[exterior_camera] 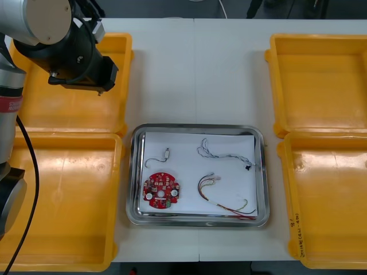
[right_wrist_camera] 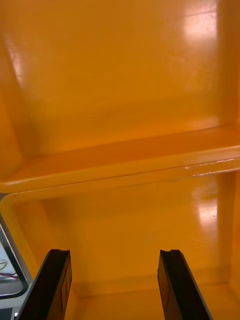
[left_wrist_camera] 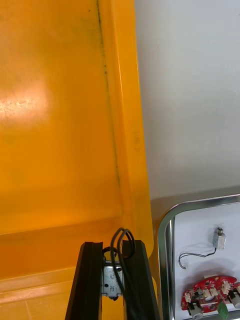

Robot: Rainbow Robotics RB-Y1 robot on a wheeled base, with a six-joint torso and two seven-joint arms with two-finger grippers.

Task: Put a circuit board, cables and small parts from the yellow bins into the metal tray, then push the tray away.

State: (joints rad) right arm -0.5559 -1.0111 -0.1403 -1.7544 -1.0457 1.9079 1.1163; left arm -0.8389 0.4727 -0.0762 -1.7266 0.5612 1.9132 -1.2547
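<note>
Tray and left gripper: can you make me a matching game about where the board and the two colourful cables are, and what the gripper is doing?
Things:
1. board
2. blue and white cable
3. red and yellow cable
4. left gripper

Places or states:
A. shut on a small metal part
B. near left corner of the tray
C. far right of the tray
D. near right of the tray

Pairs: 1-B, 2-C, 3-D, 4-A.

The right gripper waits open above a bin.
</note>
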